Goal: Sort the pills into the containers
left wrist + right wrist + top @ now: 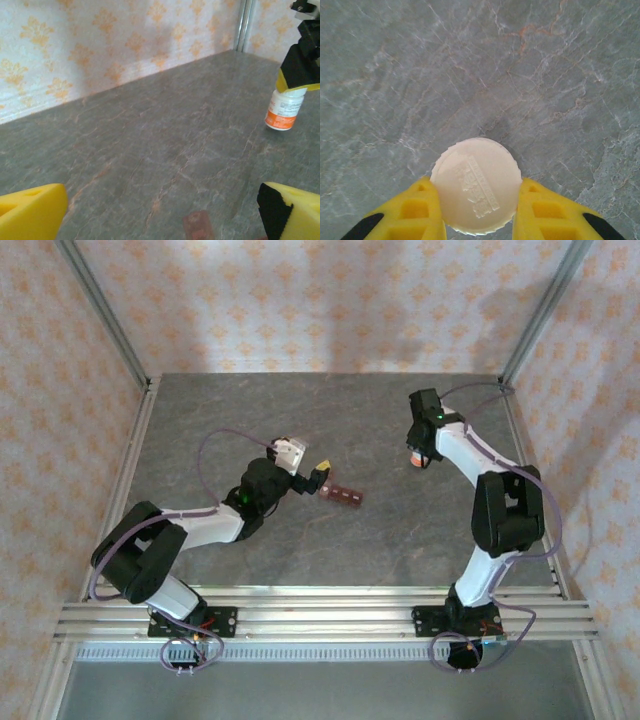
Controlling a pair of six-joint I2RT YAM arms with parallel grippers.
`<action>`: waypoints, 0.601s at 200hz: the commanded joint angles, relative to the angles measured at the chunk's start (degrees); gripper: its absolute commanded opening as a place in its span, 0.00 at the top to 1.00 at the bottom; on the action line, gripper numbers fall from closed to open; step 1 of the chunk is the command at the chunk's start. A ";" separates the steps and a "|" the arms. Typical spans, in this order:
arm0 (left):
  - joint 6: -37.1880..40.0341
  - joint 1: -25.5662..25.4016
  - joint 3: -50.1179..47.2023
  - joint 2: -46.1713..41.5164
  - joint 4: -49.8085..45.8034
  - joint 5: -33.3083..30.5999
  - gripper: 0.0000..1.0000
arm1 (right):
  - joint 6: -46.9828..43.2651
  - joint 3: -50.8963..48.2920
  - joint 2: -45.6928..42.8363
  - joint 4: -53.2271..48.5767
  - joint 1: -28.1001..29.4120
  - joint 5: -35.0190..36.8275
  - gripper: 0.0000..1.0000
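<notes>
The containers (343, 495), a dark red-brown strip of square compartments, lie on the grey stone table just right of my left gripper (316, 478). One end of the containers (198, 226) shows low between the left gripper's (162, 212) wide-apart yellow fingers (31, 216), which hold nothing. My right gripper (421, 453) is shut on a small white and orange bottle (283, 111) at its white cap (476, 172), which sits between the yellow fingers (422, 212). The bottle stands upright at table level. The pills are hidden.
The grey table (300, 420) is ringed by patterned walls (300, 300), with metal rails along its left edge (130, 470) and front edge (320, 610). The two grippers are several hand widths apart.
</notes>
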 commanded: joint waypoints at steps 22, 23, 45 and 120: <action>0.76 0.93 3.67 -2.32 -7.18 -1.10 0.00 | 0.51 -1.40 1.57 1.69 -0.37 0.68 0.59; 0.74 0.93 3.68 -2.33 -7.38 -1.07 0.00 | 0.56 -1.40 1.60 1.70 -0.37 0.66 0.59; 0.59 0.96 5.27 -2.25 -10.49 -1.61 0.00 | 0.38 -1.31 1.55 1.79 -0.37 -0.22 0.49; -4.87 1.01 8.15 -2.24 -13.97 -12.65 0.00 | -0.96 3.48 -2.49 -0.57 -0.41 -4.90 0.23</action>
